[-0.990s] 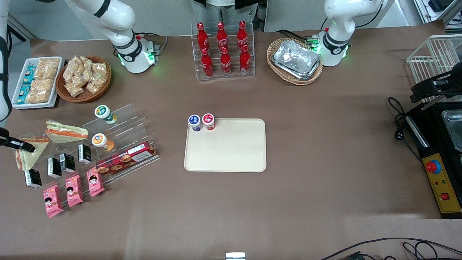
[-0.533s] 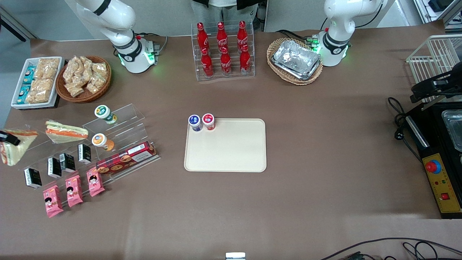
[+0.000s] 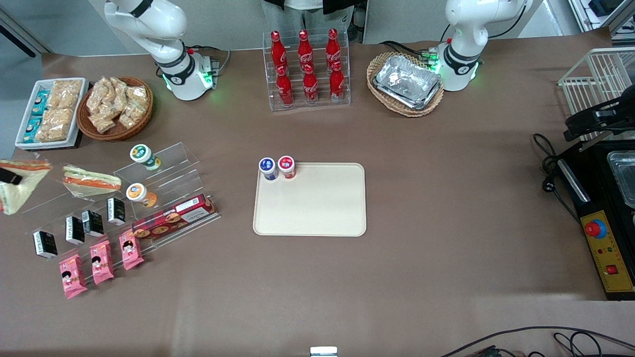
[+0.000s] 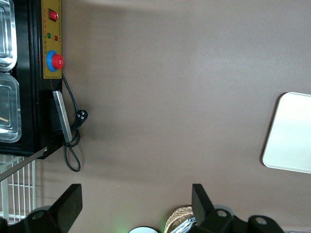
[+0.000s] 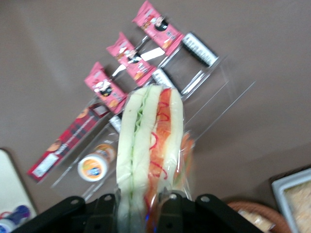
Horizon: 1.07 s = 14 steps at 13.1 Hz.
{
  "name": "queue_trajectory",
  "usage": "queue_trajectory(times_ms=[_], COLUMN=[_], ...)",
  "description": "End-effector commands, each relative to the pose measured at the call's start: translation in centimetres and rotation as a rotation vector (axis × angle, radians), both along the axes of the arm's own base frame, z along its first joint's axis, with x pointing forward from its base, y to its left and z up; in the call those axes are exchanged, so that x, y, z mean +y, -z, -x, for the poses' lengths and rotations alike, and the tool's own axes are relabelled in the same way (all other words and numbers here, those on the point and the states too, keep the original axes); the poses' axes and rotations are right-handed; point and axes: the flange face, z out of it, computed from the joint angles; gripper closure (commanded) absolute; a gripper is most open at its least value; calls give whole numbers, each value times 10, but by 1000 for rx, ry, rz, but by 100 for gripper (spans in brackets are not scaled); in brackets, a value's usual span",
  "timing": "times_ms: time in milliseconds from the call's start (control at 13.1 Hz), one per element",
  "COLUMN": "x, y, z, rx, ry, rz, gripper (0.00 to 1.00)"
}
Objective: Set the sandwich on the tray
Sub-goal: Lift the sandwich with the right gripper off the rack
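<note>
My right gripper (image 3: pixel 7 174) is at the working arm's end of the table, raised above the clear display rack (image 3: pixel 149 198). It is shut on a wrapped sandwich (image 3: pixel 22 191). In the right wrist view the sandwich (image 5: pixel 150 141) stands on edge between the black fingers (image 5: pixel 171 209), showing white bread with green and orange-red layers under clear plastic. A second sandwich (image 3: pixel 91 179) lies on the rack's upper step. The cream tray (image 3: pixel 317 210) lies flat at the table's middle, well apart from the gripper, and one end of this tray (image 4: pixel 291 141) shows in the left wrist view.
Two small jars, blue-lidded (image 3: pixel 267 167) and red-lidded (image 3: pixel 286 166), stand at one tray corner. The rack holds cups (image 3: pixel 140 193), a biscuit box (image 3: pixel 171 219), black cartons (image 3: pixel 74 229) and pink snack packets (image 3: pixel 101 260). Cola bottles (image 3: pixel 305 69), a snack basket (image 3: pixel 115 106) and a foil-tray basket (image 3: pixel 406 83) stand farther from the camera.
The gripper has lifted the sandwich off the rack and carried it outward to the picture's edge at the working arm's end. The arm's upper links have swung out of the picture.
</note>
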Motion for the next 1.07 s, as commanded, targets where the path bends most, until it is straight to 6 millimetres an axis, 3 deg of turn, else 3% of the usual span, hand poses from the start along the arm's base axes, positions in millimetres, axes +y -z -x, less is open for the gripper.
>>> queue_trajectory(times_ms=[0, 457, 761, 990], x=[73, 237, 350, 424], y=[-23, -24, -6, 23], z=[-4, -18, -18, -17], rx=[41, 97, 98, 80], ry=[110, 281, 381, 455], rz=[-10, 24, 50, 61], gripper=[91, 91, 91, 91])
